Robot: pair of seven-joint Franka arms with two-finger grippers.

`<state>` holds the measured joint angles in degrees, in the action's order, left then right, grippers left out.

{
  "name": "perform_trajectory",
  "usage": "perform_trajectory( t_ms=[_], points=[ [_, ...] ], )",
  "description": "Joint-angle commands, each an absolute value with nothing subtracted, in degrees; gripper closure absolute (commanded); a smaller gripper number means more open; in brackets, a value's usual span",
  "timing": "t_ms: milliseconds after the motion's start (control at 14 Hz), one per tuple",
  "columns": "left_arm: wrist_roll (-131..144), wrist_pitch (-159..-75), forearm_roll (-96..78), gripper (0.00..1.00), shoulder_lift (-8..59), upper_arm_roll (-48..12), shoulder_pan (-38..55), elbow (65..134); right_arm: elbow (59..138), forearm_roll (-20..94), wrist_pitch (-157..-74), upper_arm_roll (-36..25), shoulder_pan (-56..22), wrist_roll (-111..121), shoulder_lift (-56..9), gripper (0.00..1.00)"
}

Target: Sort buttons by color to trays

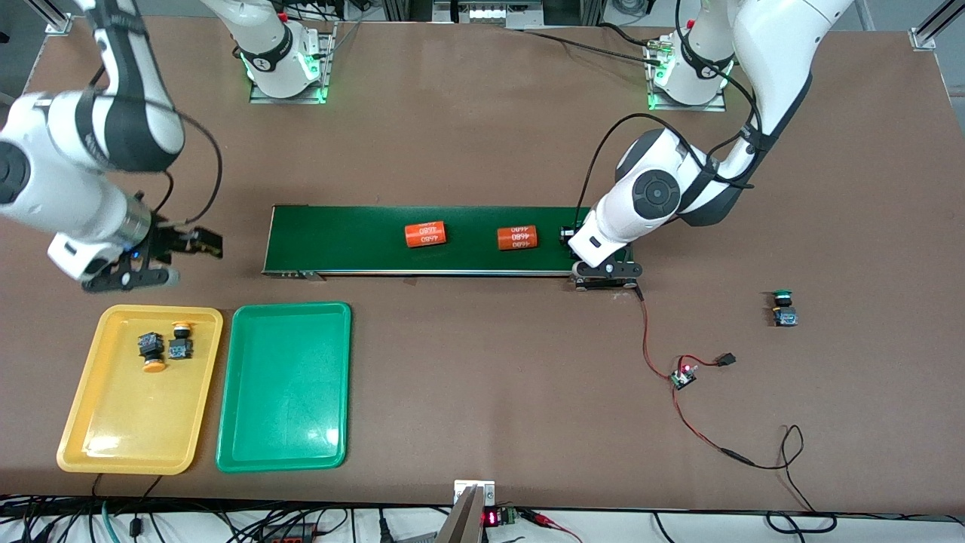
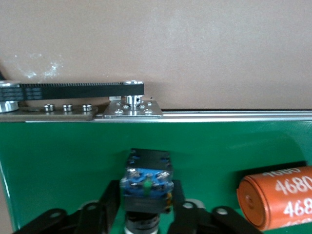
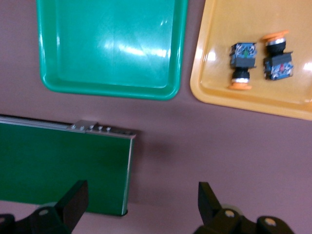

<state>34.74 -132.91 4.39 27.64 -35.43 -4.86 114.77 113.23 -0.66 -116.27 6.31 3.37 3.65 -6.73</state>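
Right arm sweeps in from the top of the front view, elbow bent, wrist level at mid-height near the frame's edge. Right gripper (image 1: 192, 260) hangs in the air, jaws spread wide, both fingers (image 3: 75, 197) far apart. Left arm folds down from its base, forearm tipped steeply, left gripper (image 1: 605, 276) low at centre frame.

I see two trays side by side at the right arm's end of the table (image 1: 482, 422) — the outer tray (image 1: 90, 437) holds two buttons (image 1: 151, 351) (image 1: 180, 341) lying beside each other, the inner tray (image 1: 283, 445) sits nearer the table's middle. The conveyor belt (image 1: 354, 237) lies farther from the front camera than the trays, carrying two cylinders (image 1: 426, 234) (image 1: 517, 237) and, at the left arm's end, a button (image 2: 146, 183) — another button (image 1: 784, 308) stands apart on the table toward the left arm's end.
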Motion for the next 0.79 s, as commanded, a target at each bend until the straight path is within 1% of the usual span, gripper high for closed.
perform_trajectory(
  t_ms=[0, 143, 358, 502, 645, 717],
  points=[
    [38.1, -131.8, 5.2, 0.00, 25.8, -36.6, -5.7, 113.3, 121.5, 0.1, -118.7, 6.3, 1.3, -0.6, 0.7, 0.00],
    [38.3, -126.4, 5.1, 0.00, 25.0, -37.3, -6.4, 109.4, 120.9, 0.1, -118.0, 6.3, 0.2, -1.1, 1.1, 0.00],
    [37.1, -113.2, 5.3, 0.00, 24.7, -36.3, -8.4, 101.6, 120.7, 0.1, -117.8, 6.3, -0.4, -1.1, 0.9, 0.00],
    [35.2, -109.8, 5.3, 0.00, 24.8, -31.4, -9.1, 99.4, 120.7, 0.1, -117.3, 6.3, -0.5, -2.5, 0.9, 0.00],
    [25.8, -109.6, 5.4, 0.00, 24.7, -25.5, -9.8, 99.3, 120.7, 0.1, -117.2, 6.3, -0.9, -3.1, 0.8, 0.00],
    [19.1, -109.9, 5.4, 0.00, 24.7, -21.6, -9.8, 99.1, 120.8, 0.1, -117.2, 6.3, -0.9, -3.1, 0.7, 0.00]
  ],
)
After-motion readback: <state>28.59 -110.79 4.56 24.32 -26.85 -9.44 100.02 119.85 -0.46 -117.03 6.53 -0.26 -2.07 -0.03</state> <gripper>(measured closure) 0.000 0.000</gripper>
